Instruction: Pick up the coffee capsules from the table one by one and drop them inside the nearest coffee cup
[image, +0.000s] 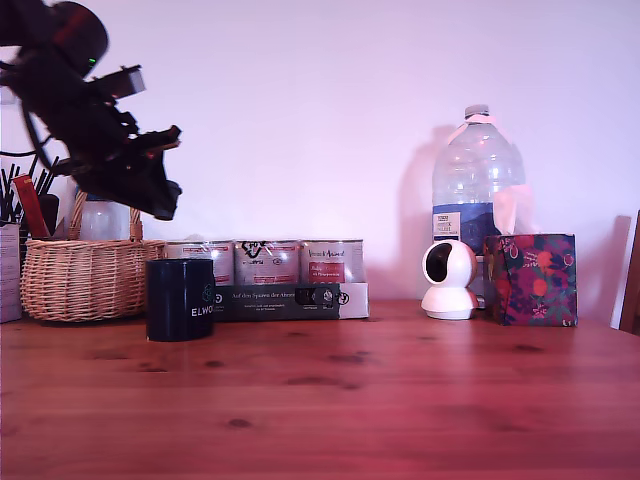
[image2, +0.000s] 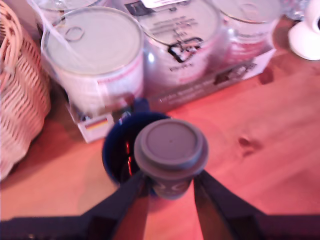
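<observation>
In the wrist view a dark capsule (image2: 171, 145) with a flat round lid sits between my gripper's (image2: 170, 182) two dark fingers, which are shut on its body. It hangs over the rim of the dark navy mug (image2: 120, 150), partly covering the mug's opening. In the exterior view the mug (image: 180, 298), lettered "ELWO", stands on the wooden table at the exterior view's left. The gripper (image: 162, 200) hovers well above it, a little to its left. The capsule shows dark at the gripper's tip in that view.
A wicker basket (image: 85, 277) stands left of the mug in the exterior view. Three silver tins (image: 265, 262) on a dark flat box (image: 290, 300) sit right behind it. A white camera (image: 448, 280), water bottle (image: 477, 190) and patterned box (image: 531, 279) stand at the right.
</observation>
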